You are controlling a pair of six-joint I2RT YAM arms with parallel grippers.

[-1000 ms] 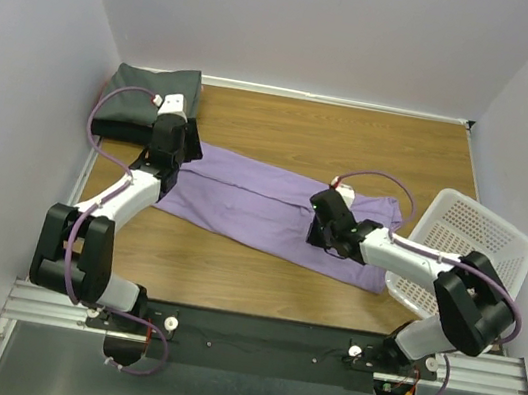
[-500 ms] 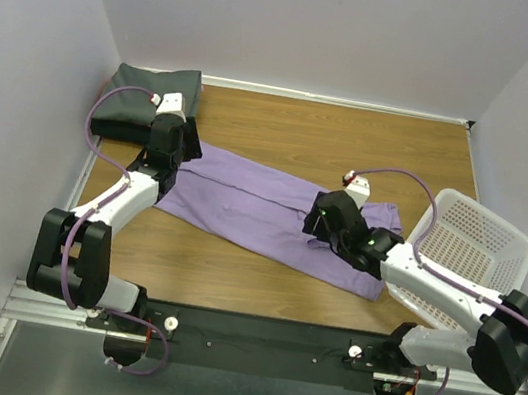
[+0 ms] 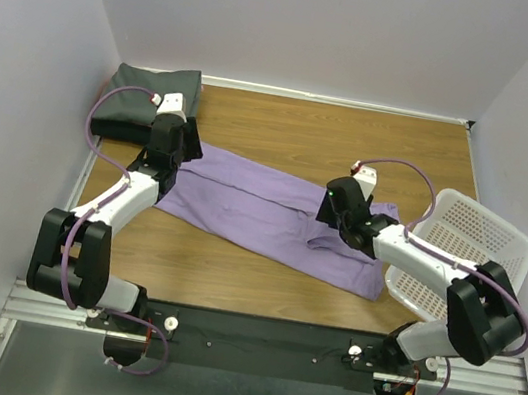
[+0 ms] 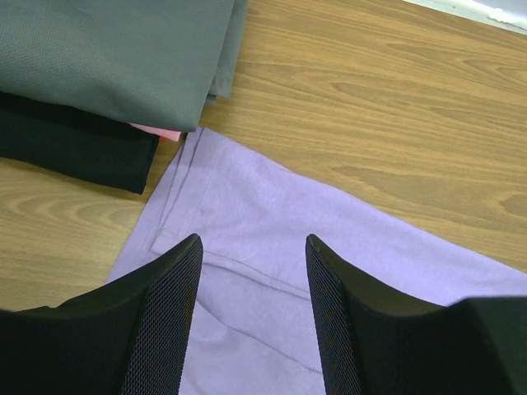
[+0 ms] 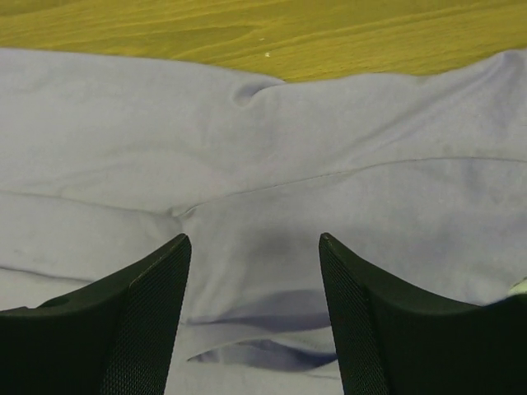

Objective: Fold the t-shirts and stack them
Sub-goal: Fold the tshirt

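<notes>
The lavender t-shirt [image 3: 271, 214] lies folded into a long strip across the middle of the tabletop [image 3: 354, 142], with the left gripper [image 4: 252, 247] and right gripper [image 5: 253, 243] both open and empty over it, so the next fold probably needs grips on one end.

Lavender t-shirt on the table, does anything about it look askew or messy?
Yes. The long lavender cloth t-shirt lies slanted across the wooden table, not square to the folded dark grey t-shirt stack at far left, and it puckers in creases under the open right gripper.
</notes>
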